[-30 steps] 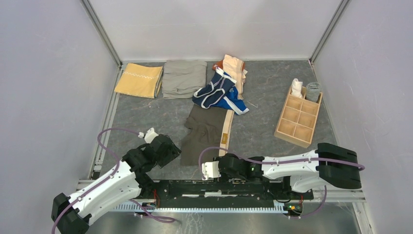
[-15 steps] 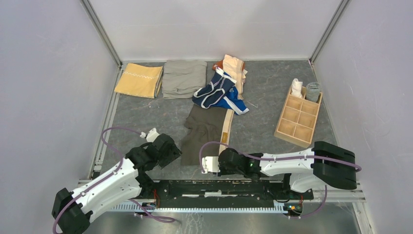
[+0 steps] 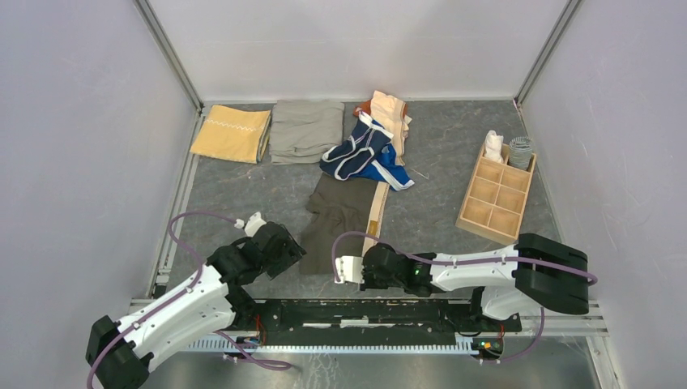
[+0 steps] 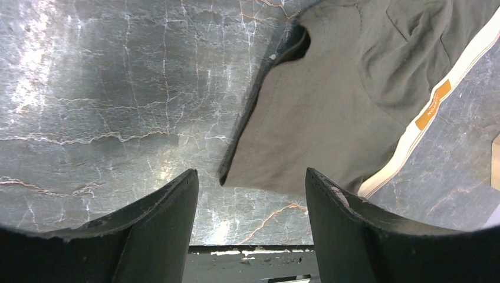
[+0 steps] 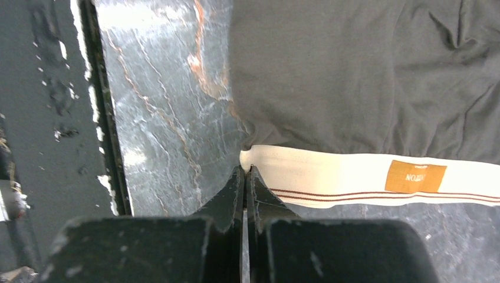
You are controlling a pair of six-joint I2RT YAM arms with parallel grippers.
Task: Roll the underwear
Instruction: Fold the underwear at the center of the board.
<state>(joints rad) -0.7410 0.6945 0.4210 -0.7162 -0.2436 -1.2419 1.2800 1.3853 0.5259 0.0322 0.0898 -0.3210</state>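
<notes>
The dark grey-brown underwear (image 3: pixel 336 219) lies flat in the middle of the table, its tan waistband (image 3: pixel 376 212) along the right side. In the right wrist view my right gripper (image 5: pixel 245 168) is shut, its tips pinched on the near end corner of the waistband (image 5: pixel 330 171) of the underwear (image 5: pixel 330 76). From above, that gripper (image 3: pixel 362 261) sits at the garment's near right corner. My left gripper (image 4: pixel 251 172) is open just short of the hem at the near left corner of the underwear (image 4: pixel 318 118), with nothing between its fingers. It shows from above at the near left corner too (image 3: pixel 293 253).
A navy piece with white trim (image 3: pixel 355 152) lies over a bright blue one, with a peach piece (image 3: pixel 390 113) behind. A folded mustard cloth (image 3: pixel 232 134) and a grey-khaki cloth (image 3: pixel 305 130) lie at the back. A wooden divided box (image 3: pixel 496 194) stands right. The arms' rail (image 3: pixel 364 312) runs along the near edge.
My right gripper has gone from open to shut at the waistband's near corner and shifted slightly left. The left arm has edged a little toward the underwear, still open.
</notes>
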